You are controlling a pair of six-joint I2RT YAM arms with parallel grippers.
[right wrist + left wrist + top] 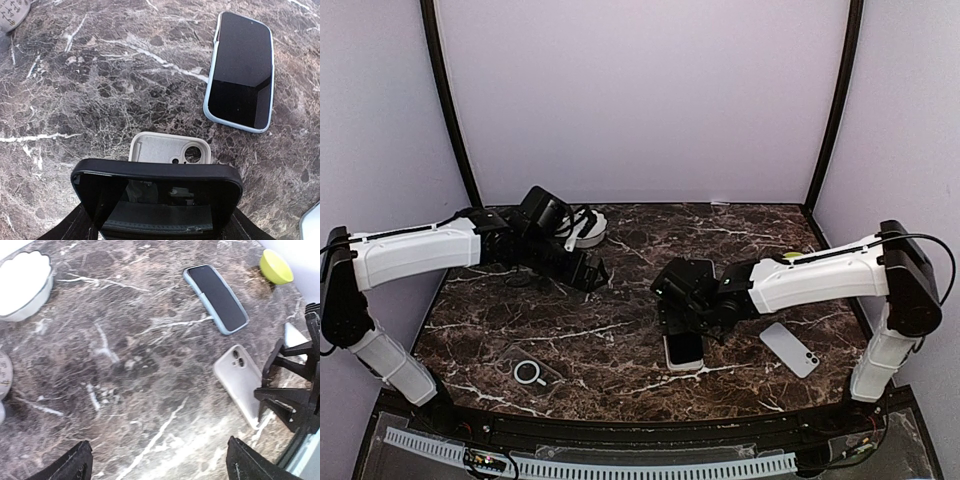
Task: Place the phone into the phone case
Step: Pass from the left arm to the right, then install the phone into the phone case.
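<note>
Notably, left the clear case lying unclaimed at the near left of the tabletop. Held the left tool released and grasping nothing, parked well back beside the white bowl, apparently to stay clear of the working arm. Gripped the phone, black and glossy, by its sides in the clenched right tool, raised off the tabletop. Poised its far end just over the near end of the white case, which lay hollow side up with the camera cutout showing, seemingly lined up so the phone could be lowered in. Had not yet seated phone in case. Ignored the blue-cased phone to the right, already fitted and so likely no part of the job. Left a white phone, back up, at the far right.
</note>
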